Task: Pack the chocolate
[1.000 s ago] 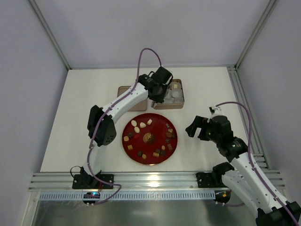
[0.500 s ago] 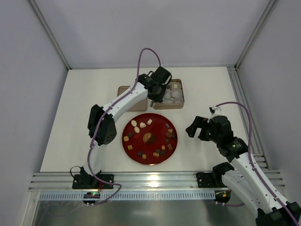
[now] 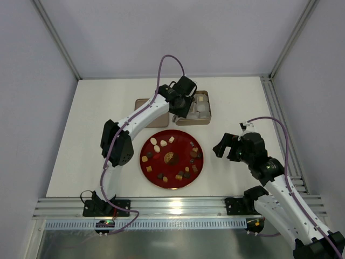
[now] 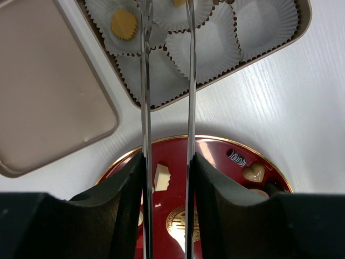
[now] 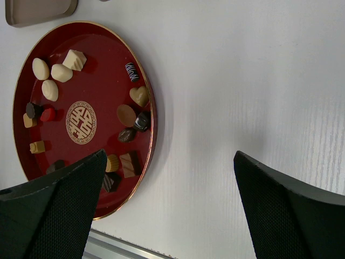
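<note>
chocolate (image 4: 124, 24) going into tin (image 3: 194, 123)
left claw (image 4: 166, 6) hung over tin, grip unclear, release probably next; right claw (image 5: 170, 156) was spread.

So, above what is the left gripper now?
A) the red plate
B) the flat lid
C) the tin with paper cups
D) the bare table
C: the left gripper hangs over the paper cups in the tin, not over the red plate.
</note>
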